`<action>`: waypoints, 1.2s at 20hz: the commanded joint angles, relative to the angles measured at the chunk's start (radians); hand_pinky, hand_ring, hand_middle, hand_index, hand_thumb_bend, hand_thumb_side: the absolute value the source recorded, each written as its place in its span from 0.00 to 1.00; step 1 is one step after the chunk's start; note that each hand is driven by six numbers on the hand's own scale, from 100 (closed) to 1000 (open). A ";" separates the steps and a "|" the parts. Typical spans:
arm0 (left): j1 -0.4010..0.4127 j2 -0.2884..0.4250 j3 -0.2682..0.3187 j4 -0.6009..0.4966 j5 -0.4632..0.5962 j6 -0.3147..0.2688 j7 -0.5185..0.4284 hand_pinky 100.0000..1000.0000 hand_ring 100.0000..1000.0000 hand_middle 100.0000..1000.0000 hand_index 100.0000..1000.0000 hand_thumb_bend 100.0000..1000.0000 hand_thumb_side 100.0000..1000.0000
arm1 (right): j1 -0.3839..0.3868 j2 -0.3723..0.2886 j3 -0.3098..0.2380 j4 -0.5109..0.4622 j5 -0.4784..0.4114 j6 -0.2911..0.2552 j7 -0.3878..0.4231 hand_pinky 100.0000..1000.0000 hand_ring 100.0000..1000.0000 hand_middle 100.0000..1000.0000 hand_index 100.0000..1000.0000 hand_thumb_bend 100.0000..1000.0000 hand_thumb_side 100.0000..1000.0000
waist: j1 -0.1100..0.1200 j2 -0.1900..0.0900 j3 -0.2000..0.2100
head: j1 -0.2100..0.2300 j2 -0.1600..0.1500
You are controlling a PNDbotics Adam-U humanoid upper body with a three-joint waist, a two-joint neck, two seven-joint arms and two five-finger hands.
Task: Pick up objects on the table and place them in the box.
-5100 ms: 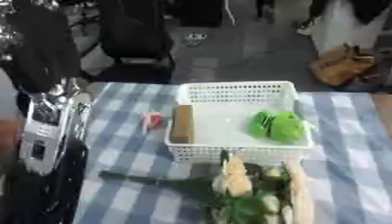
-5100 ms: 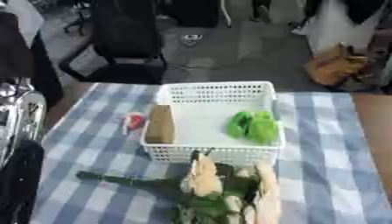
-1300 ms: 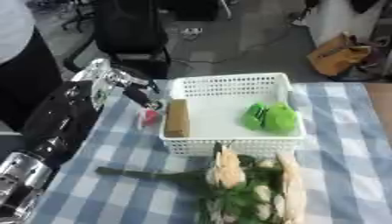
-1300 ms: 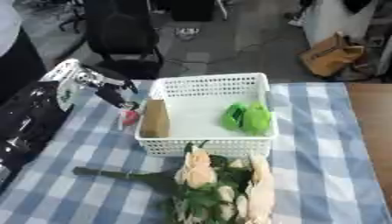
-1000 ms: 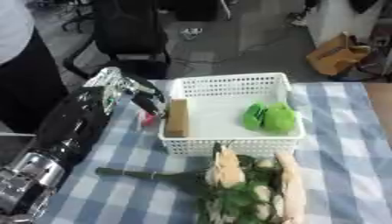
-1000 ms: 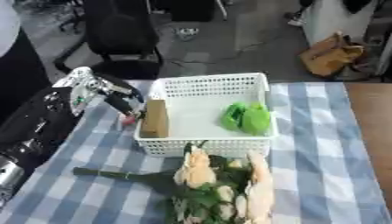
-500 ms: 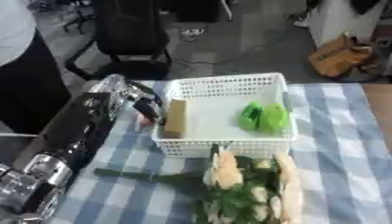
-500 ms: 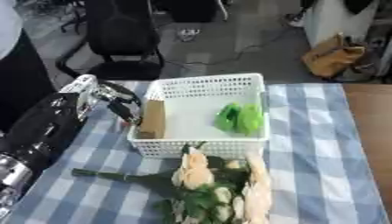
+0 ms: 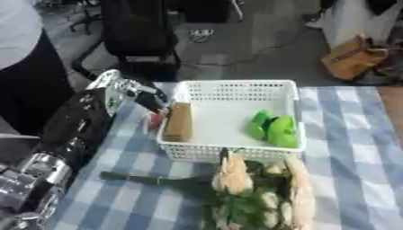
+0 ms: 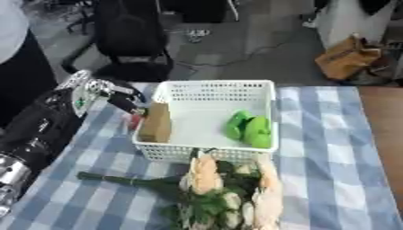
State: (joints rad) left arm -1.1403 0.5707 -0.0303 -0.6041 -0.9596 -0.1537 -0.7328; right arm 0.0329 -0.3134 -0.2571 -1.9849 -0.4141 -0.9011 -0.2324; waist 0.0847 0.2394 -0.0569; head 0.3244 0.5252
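Left eye view: the robot's left hand reaches in from the left side, its black fingers bent down toward a small red object that lies on the blue-and-white checked tablecloth just outside the left wall of the white basket. The fingertips sit at the top of the red object; they are open, not closed on it, and the object is largely hidden between the fingers and the basket wall. The black and silver forearm runs back toward the lower left corner.

Inside the basket, a tan rectangular block lies along the left wall, just beside the red object but separated from it by the wall. Two green rounded items lie together toward the right side of the basket floor.

In front of the basket, touching its near wall, a bunch of artificial flowers with pale peach blooms and green leaves lies on the cloth, its dark green stem pointing left.

Beyond the table stand a black office chair and a brown bag on the grey floor.
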 commanded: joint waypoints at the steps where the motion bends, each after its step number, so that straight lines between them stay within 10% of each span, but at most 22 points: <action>1: -0.034 0.049 0.013 -0.026 0.043 0.011 0.006 0.94 1.00 1.00 1.00 0.16 0.79 | -0.002 -0.022 0.001 -0.015 0.007 -0.006 -0.001 0.64 0.73 0.57 0.60 0.00 0.97 | 0.012 -0.031 0.003 | 0.006 -0.004; 24: -0.027 0.069 0.019 -0.005 -0.167 -0.054 0.004 1.00 1.00 1.00 1.00 0.50 0.53 | -0.008 -0.023 0.020 -0.015 0.013 -0.006 0.010 0.64 0.73 0.57 0.60 0.00 0.97 | 0.015 -0.026 -0.002 | 0.013 -0.010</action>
State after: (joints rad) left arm -1.1537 0.5991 -0.0232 -0.6026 -1.1105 -0.2007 -0.7315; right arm 0.0312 -0.3134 -0.2383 -1.9849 -0.4068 -0.9010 -0.2234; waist 0.0847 0.2394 -0.0591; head 0.3335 0.5246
